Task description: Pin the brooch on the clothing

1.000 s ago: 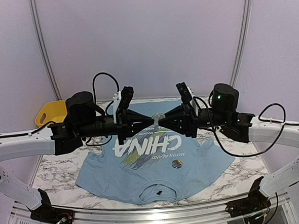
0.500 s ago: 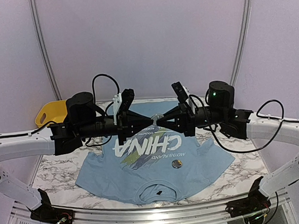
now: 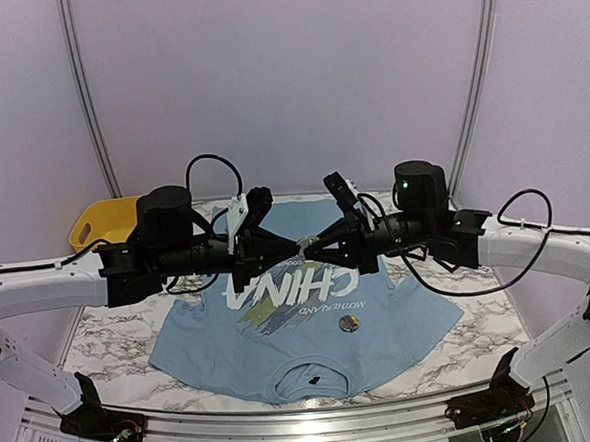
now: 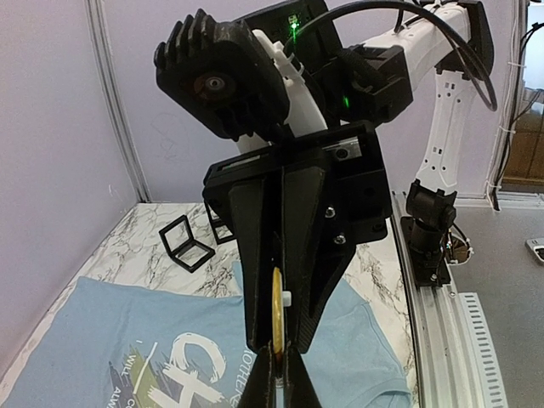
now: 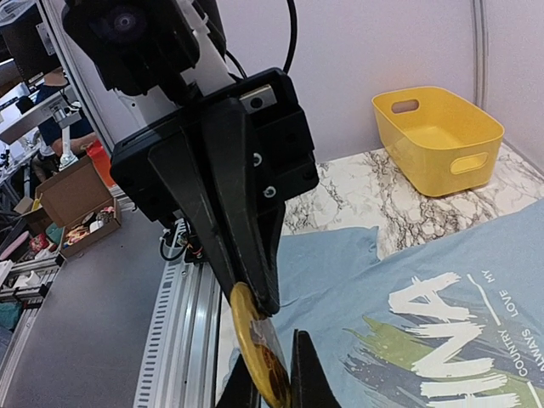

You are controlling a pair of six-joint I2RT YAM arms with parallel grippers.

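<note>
Top view: left gripper (image 3: 293, 245) and right gripper (image 3: 315, 248) meet tip to tip in the air above the T-shirt (image 3: 401, 310). T-shirt lies flat on marble surface (image 3: 134, 366), with a small round piece (image 3: 349, 323) resting on it.

Left wrist: yellow brooch (image 4: 277, 319) seen edge-on, both grippers narrowed and pinching it.

Right wrist: brooch clamped from both sides. Yellow basket (image 5: 416, 161) sits beyond the T-shirt.

t-shirt (image 3: 283, 352): large white "china", upside down from above; smaller "motherland", "my love country always"
</note>
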